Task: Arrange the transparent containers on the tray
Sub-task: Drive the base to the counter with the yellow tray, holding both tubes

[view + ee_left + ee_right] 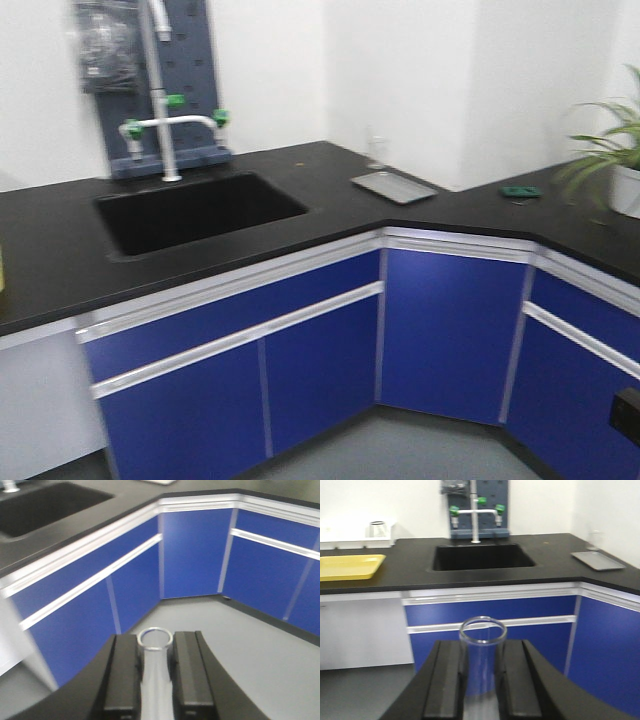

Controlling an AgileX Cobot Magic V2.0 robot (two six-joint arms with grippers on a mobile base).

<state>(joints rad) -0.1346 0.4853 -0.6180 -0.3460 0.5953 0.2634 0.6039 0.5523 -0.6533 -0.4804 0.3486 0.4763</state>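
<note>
My left gripper point(155, 652) is shut on a slim clear test tube point(155, 670) whose round rim pokes out past the black fingers; blue cabinet doors and grey floor lie beyond. My right gripper point(483, 655) is shut on a wider clear glass cylinder point(483, 652) held in front of the counter. The yellow tray point(350, 566) lies on the black counter at the far left of the right wrist view. Another clear beaker point(378, 529) stands in a white bin behind it. A clear glass point(594, 540) stands by the wall at the right. Neither gripper shows in the front view.
A black sink point(195, 210) with a white tap point(165, 130) is set in the counter point(300, 170). A grey metal tray point(393, 186) lies near the corner. A green object point(521, 191) and a potted plant point(612, 150) sit at the right. White bins point(357, 537) line the back left.
</note>
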